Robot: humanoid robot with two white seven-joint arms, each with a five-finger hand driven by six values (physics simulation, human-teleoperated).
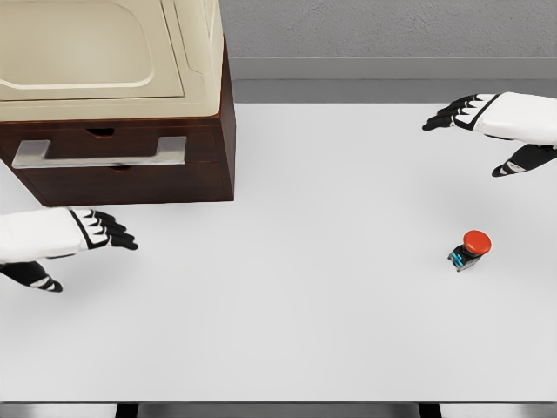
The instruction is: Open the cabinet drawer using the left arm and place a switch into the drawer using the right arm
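Drawer point(122, 170) shut, handle point(100, 152) just above left robot hand point(103, 231) (fingers loose, staged for the pull). Red-capped switch point(470, 249) alone on bench point(305, 305), right robot hand point(461, 113) spread, empty, well apart.

A single view served, taken from the robot's head; it looked steeply down and forward across the flat white tabletop point(287, 305); the dark brown wooden cabinet with a cream top point(130, 165) was cropped at the upper left; a grey back wall point(392, 26) closed the top; no second view overlapped it.
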